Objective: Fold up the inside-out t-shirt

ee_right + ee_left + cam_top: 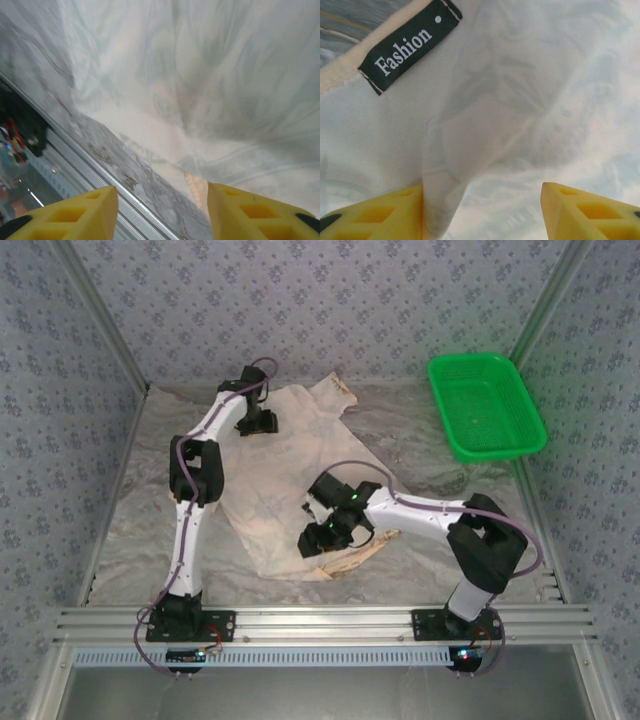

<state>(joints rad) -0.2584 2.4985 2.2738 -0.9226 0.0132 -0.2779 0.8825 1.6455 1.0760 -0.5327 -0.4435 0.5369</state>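
T-shirt spread pale side up, mid table, collar far, hem near. Left gripper at collar, right gripper at near hem. Wrist views: both jaws apart, gripping nothing; cloth ridge against one left finger; black "Fashion" label at neckline. Top view adds green basket, far right.

The table top is seen to be marbled grey-white and wrinkled, perhaps covered by a sheet. The inside-out t-shirt is spread on it left of centre, pale side up, its near hem bunched. A green basket is set at the far right.
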